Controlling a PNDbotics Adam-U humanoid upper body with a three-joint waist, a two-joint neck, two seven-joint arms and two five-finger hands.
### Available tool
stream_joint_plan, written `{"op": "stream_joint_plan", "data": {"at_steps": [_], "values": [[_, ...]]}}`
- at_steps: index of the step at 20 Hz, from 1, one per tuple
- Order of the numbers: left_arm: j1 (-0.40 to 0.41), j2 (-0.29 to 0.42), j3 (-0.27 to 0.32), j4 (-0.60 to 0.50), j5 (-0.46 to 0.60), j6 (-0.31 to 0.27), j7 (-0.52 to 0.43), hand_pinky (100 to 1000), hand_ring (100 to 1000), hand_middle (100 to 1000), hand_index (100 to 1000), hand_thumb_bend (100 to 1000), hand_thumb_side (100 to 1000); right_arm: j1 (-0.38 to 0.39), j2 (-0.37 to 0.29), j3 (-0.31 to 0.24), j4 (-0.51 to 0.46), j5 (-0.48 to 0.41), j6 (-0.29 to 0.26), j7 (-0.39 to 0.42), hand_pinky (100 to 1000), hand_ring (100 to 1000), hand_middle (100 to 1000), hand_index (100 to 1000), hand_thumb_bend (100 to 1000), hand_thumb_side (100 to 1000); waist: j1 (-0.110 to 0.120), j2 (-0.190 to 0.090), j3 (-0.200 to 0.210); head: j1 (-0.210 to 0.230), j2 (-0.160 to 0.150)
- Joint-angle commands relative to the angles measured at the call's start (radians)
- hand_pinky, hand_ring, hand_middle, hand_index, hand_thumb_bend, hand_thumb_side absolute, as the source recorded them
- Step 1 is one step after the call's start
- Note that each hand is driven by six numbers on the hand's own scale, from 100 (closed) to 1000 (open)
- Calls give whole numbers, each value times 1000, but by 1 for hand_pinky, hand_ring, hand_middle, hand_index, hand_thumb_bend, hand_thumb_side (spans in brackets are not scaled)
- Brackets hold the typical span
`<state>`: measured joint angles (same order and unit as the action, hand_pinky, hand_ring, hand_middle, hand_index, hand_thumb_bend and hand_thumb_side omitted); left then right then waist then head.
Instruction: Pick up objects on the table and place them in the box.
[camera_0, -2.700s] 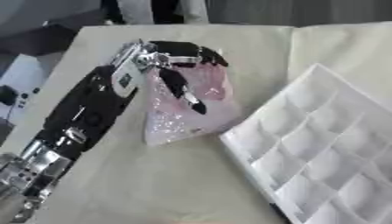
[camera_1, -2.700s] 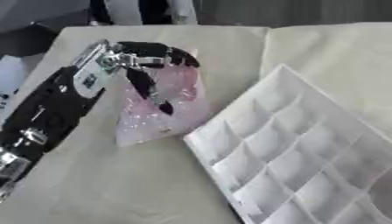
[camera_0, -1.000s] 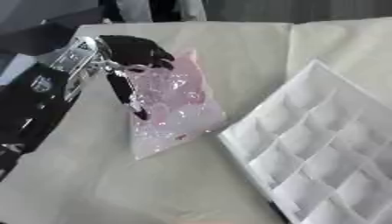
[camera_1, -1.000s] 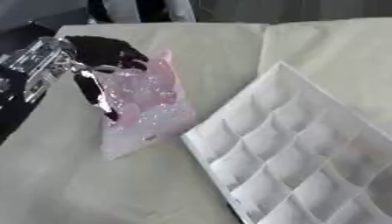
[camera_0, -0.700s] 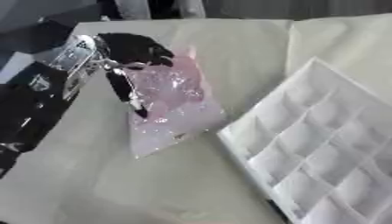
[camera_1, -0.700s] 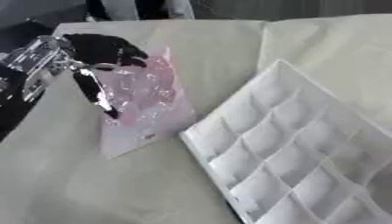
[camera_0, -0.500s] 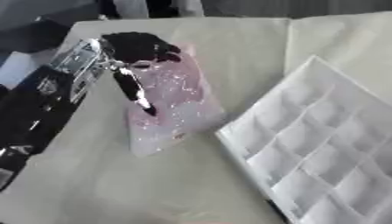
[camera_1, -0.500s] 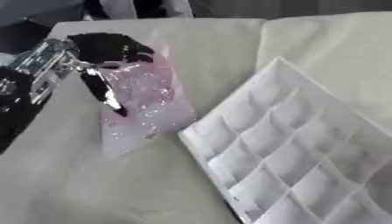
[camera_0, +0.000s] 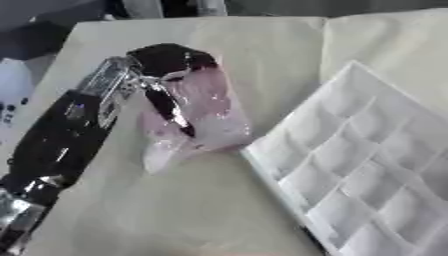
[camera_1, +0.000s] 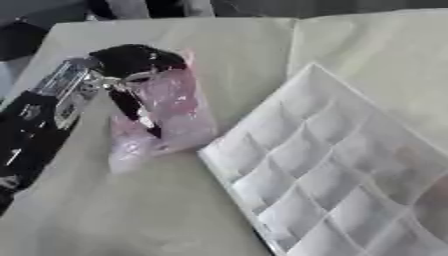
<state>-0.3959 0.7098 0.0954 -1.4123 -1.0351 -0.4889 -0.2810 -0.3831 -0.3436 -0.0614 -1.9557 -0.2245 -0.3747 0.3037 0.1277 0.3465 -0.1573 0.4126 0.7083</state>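
Observation:
A clear pink plastic bag (camera_0: 201, 115) lies on the table under my left hand (camera_0: 166, 62), whose fingers and thumb are curled round its top edge. The bag's lower end reaches down close to the near left corner of the white box (camera_0: 367, 165), a tray split into several square compartments lying at the right. My black and silver left arm (camera_0: 61, 145) comes in from the lower left. What the bag holds cannot be made out. My right hand shows in neither view.
The table wears a pale cream cloth (camera_0: 192, 210). Its left edge (camera_1: 35, 60) runs along dark floor. Dark shapes stand beyond the far edge (camera_0: 166, 7).
My left hand has moved the pink bag slightly to the left, away from the white box. The bag's lower end is still near the box's corner.

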Motion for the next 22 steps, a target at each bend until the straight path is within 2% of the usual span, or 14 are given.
{"op": "stream_joint_plan", "data": {"at_steps": [1,10,11,14,16,17,18,19,20,21,22], "values": [[5,13,10,59,5,-2,7,803,865,902,1000,1000,688,-19,-3,5,-34,-19,-1,5,584,654,621,673,434,765,-6,-10,-3,-5,5],[44,4,20,94,22,-18,42,779,844,875,1000,1000,684,-33,2,8,-44,-81,-1,28,577,648,617,667,436,762,-14,-5,-2,-3,19],[48,-10,25,89,35,-20,49,738,812,842,1000,942,661,-35,4,7,-44,-85,-2,30,575,646,615,665,437,761,-17,-4,-1,-3,20],[55,-55,41,68,94,-28,71,694,770,804,1000,867,614,-39,8,5,-44,-94,-8,30,573,644,614,664,437,761,-26,-1,3,-6,21],[52,-87,52,49,147,-35,88,655,730,771,961,796,527,-40,12,4,-44,-99,-10,30,572,643,613,664,438,761,-33,0,7,-5,23],[48,-104,59,38,181,-41,100,586,672,726,852,683,389,-41,14,4,-44,-100,-11,30,571,642,612,663,438,760,-38,-1,9,-4,25],[47,-116,64,32,214,-47,109,650,725,767,951,786,515,-41,15,4,-44,-102,-12,30,571,642,613,664,438,761,-40,-1,11,-4,26],[42,-131,68,26,247,-52,117,448,606,655,750,573,258,-41,17,4,-44,-104,-13,30,569,640,611,662,438,760,-43,-3,13,-3,28],[37,-152,73,22,296,-56,127,420,598,647,745,565,255,-41,19,4,-44,-106,-13,29,569,640,611,662,438,759,-47,-5,15,-2,28],[32,-172,77,23,347,-56,127,309,561,626,750,562,270,-42,22,6,-44,-108,-14,29,567,638,610,661,439,759,-51,-7,17,-1,29],[27,-186,80,24,388,-51,118,309,561,626,750,562,270,-43,25,7,-44,-110,-15,30,567,638,610,661,439,759,-54,-9,18,-1,30]]}}
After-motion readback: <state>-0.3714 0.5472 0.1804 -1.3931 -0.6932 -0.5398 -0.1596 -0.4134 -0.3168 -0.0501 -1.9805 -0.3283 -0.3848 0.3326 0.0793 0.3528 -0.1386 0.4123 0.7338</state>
